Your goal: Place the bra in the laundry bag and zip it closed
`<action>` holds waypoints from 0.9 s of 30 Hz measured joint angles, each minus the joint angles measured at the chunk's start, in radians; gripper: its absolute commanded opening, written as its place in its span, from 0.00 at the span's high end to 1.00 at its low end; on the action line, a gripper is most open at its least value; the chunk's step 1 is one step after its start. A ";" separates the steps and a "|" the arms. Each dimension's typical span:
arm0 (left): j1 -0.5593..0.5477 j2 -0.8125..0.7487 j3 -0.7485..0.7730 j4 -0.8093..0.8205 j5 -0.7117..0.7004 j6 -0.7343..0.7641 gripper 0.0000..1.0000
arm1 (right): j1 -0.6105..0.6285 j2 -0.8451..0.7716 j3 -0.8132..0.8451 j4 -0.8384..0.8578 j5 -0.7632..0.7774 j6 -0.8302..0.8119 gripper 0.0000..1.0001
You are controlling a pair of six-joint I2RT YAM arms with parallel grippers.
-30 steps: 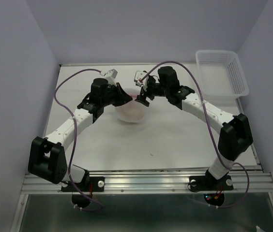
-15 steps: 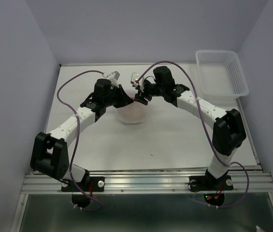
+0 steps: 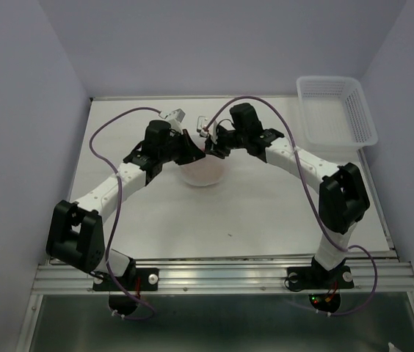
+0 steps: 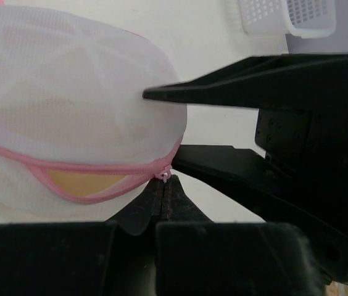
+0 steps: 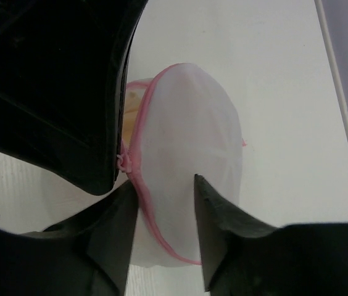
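**A:** Pink edging is my worry. The left gripper [image 4: 163, 184] has its tips right at the zipper pull [image 4: 163, 176]. If they have caught only the pink tape [image 4: 13, 157] and not the tab, I'd expect a tug to slip off and close nothing.

**B:** Any other risk?

**A:** Two. The laundry bag [image 4: 69, 92] is soft mesh, so unless the right gripper [image 5: 165, 191] anchors it, a pull would probably drag the whole pouch across the table [image 3: 266, 205] instead of running the slider. Also, the tan cloth of the bra [image 4: 81, 183] shows in the unzipped stretch of seam, and it could snag in the teeth.

**B:** How do the jaws stand?

**A:** The left ones are pressed fully together with no gap between the fingers. I cannot tell whether the tab is actually pinched. The right ones are roughly half apart, straddling the domed mesh just beside the pull. One finger is at the pink seam and the other is on the white dome. It looks like they are near or brushing the mesh, not clamping it.

**B:** And further out?

**A:** The bag lies mid-table between the two arms, with the bra inside and the zipper only partly shut. A white slotted basket [image 3: 335, 110] sits at the far right corner, well apart from all this.
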 measured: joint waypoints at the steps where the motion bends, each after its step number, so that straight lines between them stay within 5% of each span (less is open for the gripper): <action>1: -0.001 0.000 0.000 0.001 0.002 0.000 1.00 | 0.000 0.004 0.000 -0.002 -0.004 -0.002 0.73; 11: 0.003 0.013 -0.002 0.016 0.001 -0.006 1.00 | 0.001 0.008 -0.001 -0.021 -0.009 -0.051 0.94; 27: 0.266 0.008 -0.198 0.089 0.088 -0.036 1.00 | 0.000 -0.087 -0.130 -0.002 0.031 -0.131 0.99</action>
